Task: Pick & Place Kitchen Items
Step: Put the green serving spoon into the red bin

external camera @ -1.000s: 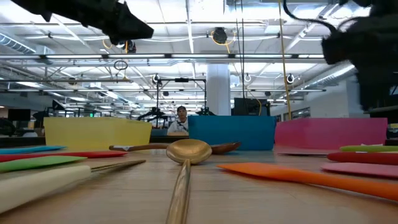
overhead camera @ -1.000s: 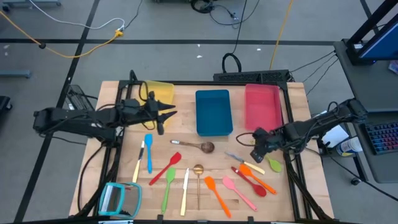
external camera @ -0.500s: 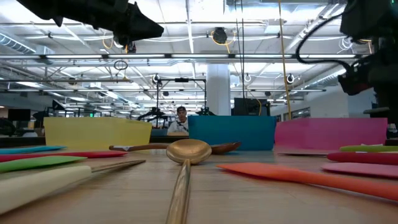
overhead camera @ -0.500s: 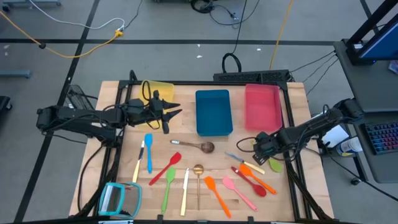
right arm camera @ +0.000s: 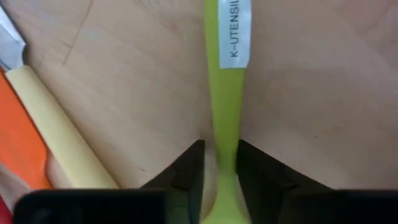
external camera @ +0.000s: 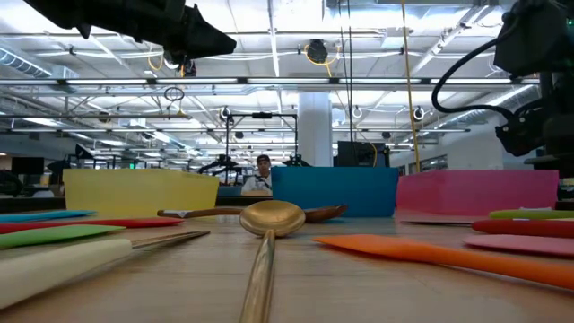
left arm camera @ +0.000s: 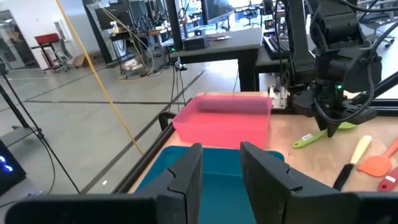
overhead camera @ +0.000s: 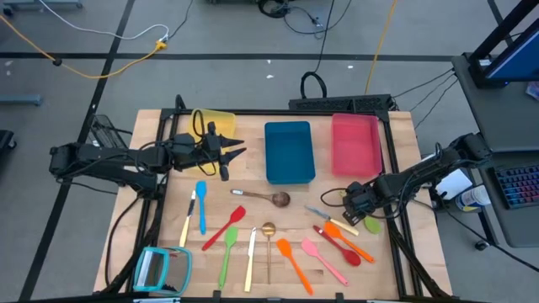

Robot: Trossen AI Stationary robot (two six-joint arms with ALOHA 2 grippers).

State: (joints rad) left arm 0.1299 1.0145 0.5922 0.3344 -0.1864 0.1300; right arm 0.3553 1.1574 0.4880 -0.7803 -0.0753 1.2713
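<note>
From overhead, the right pincer [overhead camera: 357, 208] is down low on the counter [overhead camera: 253, 189], right at the green utensil [overhead camera: 371, 224] by the right edge, but from up there I can't see the grip. The right wrist view settles it: both dark fingers [right arm camera: 186, 168] are still closing on either side of the green utensil's [right arm camera: 225, 112] slim handle, which lies flat on the wood, a white label on it. Beside it there, a cream handle [right arm camera: 53, 127] and an orange piece [right arm camera: 18, 149].

The left pincer [overhead camera: 229, 148] hangs above the counter between the yellow tray [overhead camera: 217, 124] and the blue tray [overhead camera: 289, 151]. Its own wrist camera shows the fingers [left arm camera: 186, 174] set narrowly apart, holding nothing, looking over the blue tray [left arm camera: 217, 168] toward the pink tray [left arm camera: 224, 121], with the right arm's pincer [left arm camera: 329, 121] at the green utensil [left arm camera: 317, 137] beyond.

The low view adds a gold spoon [external camera: 269, 220] up close, an orange spatula [external camera: 430, 251], and a person [external camera: 261, 175] far behind the trays. The remaining utensils lie spread across the counter's front half.
</note>
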